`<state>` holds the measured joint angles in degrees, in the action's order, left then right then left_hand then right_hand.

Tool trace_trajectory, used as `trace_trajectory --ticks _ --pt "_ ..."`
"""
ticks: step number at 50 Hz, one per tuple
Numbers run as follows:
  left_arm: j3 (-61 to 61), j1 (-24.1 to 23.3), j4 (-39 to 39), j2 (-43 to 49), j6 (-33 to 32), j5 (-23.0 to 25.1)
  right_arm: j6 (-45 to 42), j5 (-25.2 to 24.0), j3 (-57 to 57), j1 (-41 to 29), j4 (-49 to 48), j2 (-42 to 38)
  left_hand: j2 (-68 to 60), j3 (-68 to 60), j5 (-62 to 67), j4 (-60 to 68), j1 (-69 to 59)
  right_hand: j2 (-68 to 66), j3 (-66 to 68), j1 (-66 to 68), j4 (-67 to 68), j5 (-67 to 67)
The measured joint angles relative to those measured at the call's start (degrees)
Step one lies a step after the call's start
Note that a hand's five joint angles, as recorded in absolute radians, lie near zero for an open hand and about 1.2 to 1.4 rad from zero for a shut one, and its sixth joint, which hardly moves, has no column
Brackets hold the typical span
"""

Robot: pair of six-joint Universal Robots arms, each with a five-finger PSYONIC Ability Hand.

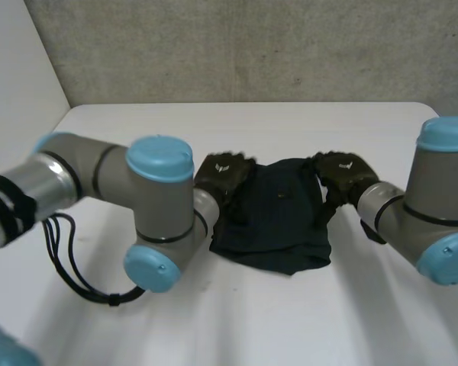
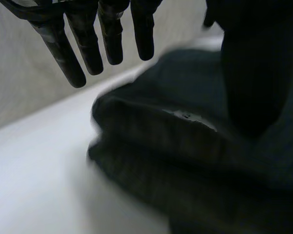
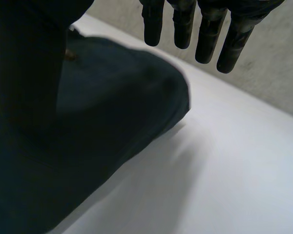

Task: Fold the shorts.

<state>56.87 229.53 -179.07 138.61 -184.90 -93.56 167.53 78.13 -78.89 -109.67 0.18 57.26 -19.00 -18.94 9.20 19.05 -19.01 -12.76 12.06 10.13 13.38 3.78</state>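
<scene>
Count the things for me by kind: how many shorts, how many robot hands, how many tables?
Dark cloth shorts: 1
Black robot hands: 2, the left hand and the right hand
White table: 1
Total: 4

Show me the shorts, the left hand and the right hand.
shorts (image 1: 278, 221), head view, middle of the cloth.
left hand (image 1: 223, 174), head view, back of the hand.
right hand (image 1: 343, 173), head view, back of the hand.
</scene>
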Motion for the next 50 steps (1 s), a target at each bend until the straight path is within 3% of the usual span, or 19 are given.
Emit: trace_trajectory --ticks 8,18,27,32,35,38,42,50 --pt "-0.30 0.30 1.64 3.79 -8.13 -8.34 -1.48 0.10 1.79 -0.07 -0.08 -4.98 0.44 0.37 -1.01 -0.60 1.33 0.00 0.00 0.00 0.00 0.02" --pt "0.15 -1.20 1.67 0.24 -10.69 -9.08 -5.40 0.43 2.77 0.03 0.66 -3.96 3.04 3.10 -3.52 -3.27 2.41 0.00 0.00 -0.01 0.00 -0.04" --pt "0.94 -1.47 1.36 -12.75 -9.95 -8.81 -4.64 1.99 4.58 0.10 0.82 6.97 5.74 4.84 -6.38 -5.75 2.70 0.00 0.00 -0.01 0.00 -0.07" --pt "1.55 2.79 3.84 -23.99 -7.70 -9.17 0.19 9.27 10.69 0.34 4.38 16.05 5.80 4.84 -6.37 -5.82 4.97 0.00 0.00 -0.01 0.00 -0.07" --pt "1.61 4.35 5.83 -26.50 -6.99 -9.24 1.05 10.59 12.18 0.37 6.03 17.37 5.80 4.84 -6.38 -5.82 4.97 0.00 0.00 -0.01 0.00 -0.07" --pt "1.85 9.57 15.14 -33.03 -4.20 -8.99 3.56 13.20 17.43 0.46 14.16 20.55 5.80 4.84 -6.38 -5.82 4.97 0.00 0.00 -0.01 0.00 -0.07" --pt "2.58 12.75 21.85 -36.66 -1.22 -7.42 4.96 12.29 19.24 0.52 18.90 21.06 5.80 4.84 -6.38 -5.82 4.97 0.00 0.00 -0.01 0.00 -0.07" --pt "4.06 14.17 24.01 -38.79 1.84 -3.27 5.59 8.54 18.10 0.29 20.54 20.62 6.45 5.96 -6.56 -6.45 4.98 0.00 0.00 -0.01 0.00 -0.07"
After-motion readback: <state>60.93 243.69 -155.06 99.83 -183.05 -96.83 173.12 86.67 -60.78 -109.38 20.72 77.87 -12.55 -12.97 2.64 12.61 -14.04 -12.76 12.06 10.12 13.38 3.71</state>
